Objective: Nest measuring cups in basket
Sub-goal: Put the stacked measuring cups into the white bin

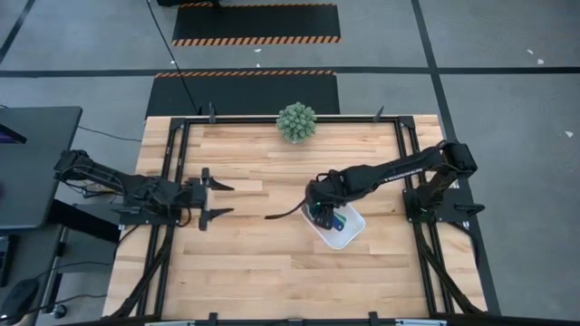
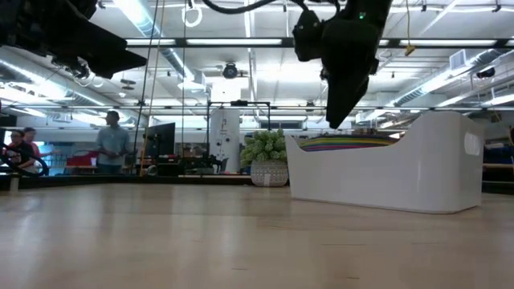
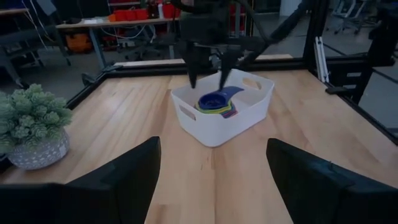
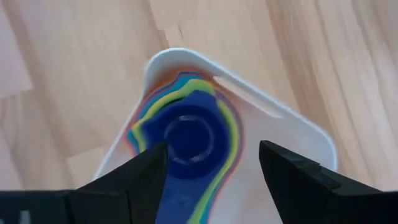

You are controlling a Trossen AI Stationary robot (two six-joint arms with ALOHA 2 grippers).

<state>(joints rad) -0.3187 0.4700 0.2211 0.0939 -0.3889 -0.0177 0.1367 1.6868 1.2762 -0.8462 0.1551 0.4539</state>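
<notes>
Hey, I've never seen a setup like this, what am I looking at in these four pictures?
Two robot arms work at a wooden table. One picture looks straight down, one looks level across the tabletop, and two come from cameras on the arms' wrists. On the table stand a white basket holding a nested stack of coloured measuring cups, dark blue on top, and a small green plant. The right gripper hangs open just above the cups, holding nothing. The left gripper waits open and empty at the table's left side.
</notes>
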